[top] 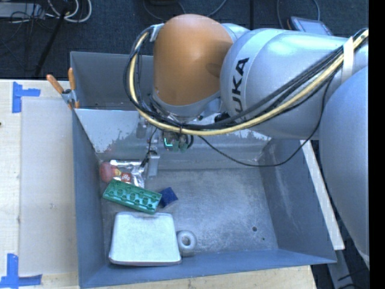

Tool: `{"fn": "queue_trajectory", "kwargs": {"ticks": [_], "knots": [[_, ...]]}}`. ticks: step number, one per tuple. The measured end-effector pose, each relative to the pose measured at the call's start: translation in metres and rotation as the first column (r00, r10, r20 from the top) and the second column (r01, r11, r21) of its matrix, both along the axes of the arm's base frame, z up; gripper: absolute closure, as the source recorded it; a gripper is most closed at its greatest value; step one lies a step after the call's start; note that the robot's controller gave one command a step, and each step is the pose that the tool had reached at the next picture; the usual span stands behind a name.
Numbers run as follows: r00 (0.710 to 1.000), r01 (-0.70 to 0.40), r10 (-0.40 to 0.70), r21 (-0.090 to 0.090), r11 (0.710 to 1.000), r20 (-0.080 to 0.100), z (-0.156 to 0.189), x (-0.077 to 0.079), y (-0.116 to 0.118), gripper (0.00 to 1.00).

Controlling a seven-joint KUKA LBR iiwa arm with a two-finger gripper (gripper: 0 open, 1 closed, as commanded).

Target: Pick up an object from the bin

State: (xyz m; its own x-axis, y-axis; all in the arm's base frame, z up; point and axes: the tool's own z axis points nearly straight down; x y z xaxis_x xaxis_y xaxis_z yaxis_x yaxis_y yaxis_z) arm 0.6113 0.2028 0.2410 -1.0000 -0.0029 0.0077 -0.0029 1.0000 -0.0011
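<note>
Arm reaches in from your right across the rear of the bin. Its orange wrist cover sits above the middle of the rear wall, which reads as a top-down approach on the left-side clutter. The right half of the floor is bare, so everything worth picking is on the left. Biggest item is the white flat pad with rounded corners, lying flat against the front-left wall. Behind it is the green block, oblong with rows of small bumps or holes, lying skewed with one end over the pad's rear edge. Behind that is the crumpled foil packet, silver with a red-brown end, wrinkled and shiny, at the left rear of the floor near the foot of the sloped wall. The gripper hangs low just beside the packet's right edge, so I'd take the packet as your target, though nothing is held yet. You can't tell from here how wide the gripper is set. Expect the foil to crush and slip, so it's no rigid grab. The small dark blue piece touches the green block's right end. The grey ring lies just beside the pad's right front corner.
</note>
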Motion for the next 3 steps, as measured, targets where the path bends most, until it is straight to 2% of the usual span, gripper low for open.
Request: {"fn": "queue_trajectory", "kwargs": {"ticks": [1,2,3], "knots": [[0.998,0.058,-0.058,-0.002,0.998,-0.002,-0.091,-0.04,0.013,0.0],[0.987,0.161,-0.161,0.002,0.987,-0.003,-0.171,-0.043,0.01,0.0],[0.986,0.165,-0.165,0.003,0.986,0.009,-0.169,-0.041,0.007,1.0]]}}
